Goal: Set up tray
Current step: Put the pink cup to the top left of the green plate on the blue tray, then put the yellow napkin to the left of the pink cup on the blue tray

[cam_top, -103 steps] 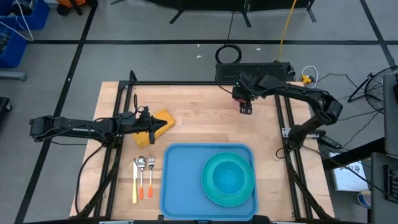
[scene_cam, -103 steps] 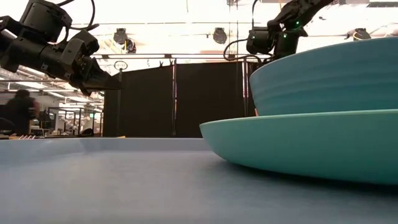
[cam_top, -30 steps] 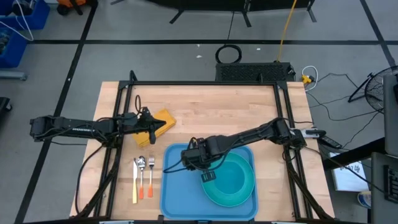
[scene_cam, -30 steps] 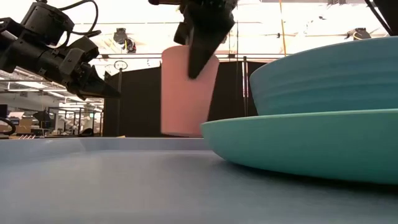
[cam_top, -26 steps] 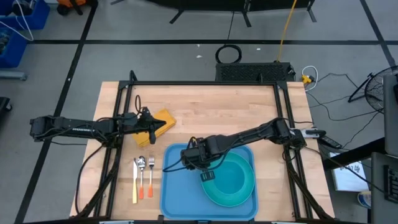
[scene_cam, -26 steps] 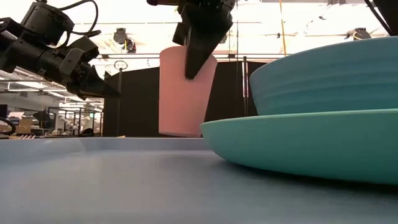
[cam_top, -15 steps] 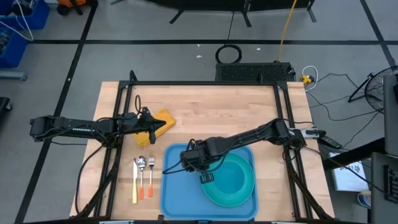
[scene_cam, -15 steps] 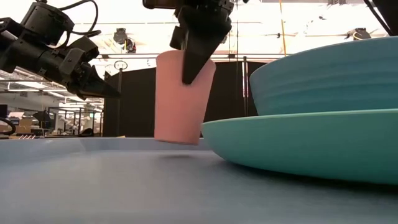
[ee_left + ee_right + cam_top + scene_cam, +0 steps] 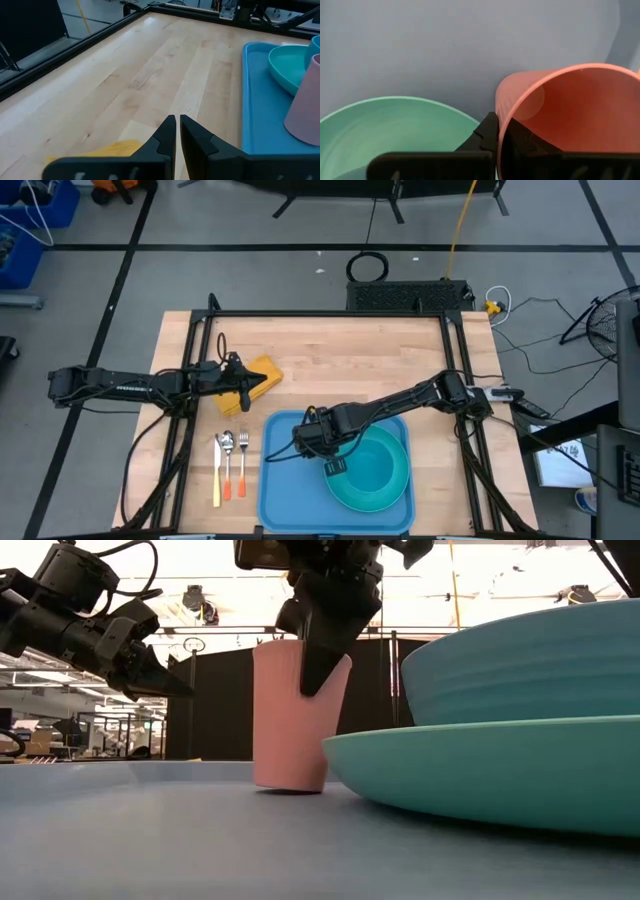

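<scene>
While the blue tray lies at the near edge of the wooden tabletop, the right pincer reaches over it, pinching the rim of a pink cup, one finger inside and one outside. That cup stands upright on the tray floor just left of a turquoise plate carrying a bowl. Over on the left, the left pincer hovers with fingers nearly together above a yellow cloth. A knife, spoon and fork lie just left of the tray.
</scene>
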`<action>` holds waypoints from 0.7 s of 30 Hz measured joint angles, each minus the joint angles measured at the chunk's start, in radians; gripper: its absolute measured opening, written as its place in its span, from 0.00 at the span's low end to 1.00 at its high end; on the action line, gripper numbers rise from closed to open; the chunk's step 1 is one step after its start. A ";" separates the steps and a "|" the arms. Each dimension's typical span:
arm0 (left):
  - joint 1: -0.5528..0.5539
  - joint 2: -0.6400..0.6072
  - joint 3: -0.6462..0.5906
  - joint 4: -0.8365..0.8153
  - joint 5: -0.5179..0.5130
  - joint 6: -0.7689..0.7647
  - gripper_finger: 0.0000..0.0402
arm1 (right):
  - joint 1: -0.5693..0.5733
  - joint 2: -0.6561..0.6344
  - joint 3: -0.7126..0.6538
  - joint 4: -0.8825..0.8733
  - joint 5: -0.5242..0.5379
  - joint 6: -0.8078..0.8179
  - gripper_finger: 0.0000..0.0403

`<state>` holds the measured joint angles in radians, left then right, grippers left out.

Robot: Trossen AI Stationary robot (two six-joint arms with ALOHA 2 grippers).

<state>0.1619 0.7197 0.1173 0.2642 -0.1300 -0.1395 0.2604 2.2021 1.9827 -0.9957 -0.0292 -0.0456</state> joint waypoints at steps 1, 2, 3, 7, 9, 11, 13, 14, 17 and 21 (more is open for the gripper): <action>0.000 0.000 0.000 0.000 0.000 0.000 0.06 | 0.000 0.000 0.000 0.003 0.000 0.000 0.00; 0.000 0.000 0.000 0.000 0.000 0.000 0.06 | 0.000 -0.001 -0.001 0.006 0.000 -0.003 0.00; 0.000 0.000 0.000 0.000 0.000 0.000 0.06 | 0.000 -0.002 -0.001 0.008 -0.001 -0.008 0.00; 0.000 0.000 0.000 0.000 0.000 0.000 0.06 | 0.000 0.001 -0.002 0.022 -0.004 -0.019 0.04; 0.000 0.000 0.000 0.000 0.000 0.000 0.06 | 0.000 0.004 -0.002 0.023 -0.006 -0.019 0.07; 0.000 0.000 0.000 0.000 0.001 0.000 0.06 | 0.002 0.006 -0.002 0.024 -0.005 -0.018 0.10; 0.000 0.000 0.000 0.000 0.001 0.000 0.06 | 0.002 0.005 -0.002 0.041 -0.004 -0.008 0.14; 0.000 0.000 0.000 0.000 0.002 0.000 0.06 | 0.003 0.004 -0.002 0.048 -0.004 -0.003 0.16; 0.000 0.000 0.000 0.000 0.023 0.001 0.06 | 0.003 -0.003 -0.002 0.045 -0.004 0.007 0.21; 0.000 0.000 0.000 0.000 0.047 0.001 0.06 | 0.003 -0.057 -0.002 0.049 0.000 0.013 0.28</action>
<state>0.1623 0.7197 0.1173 0.2642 -0.0831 -0.1387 0.2634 2.1450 1.9808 -0.9464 -0.0288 -0.0329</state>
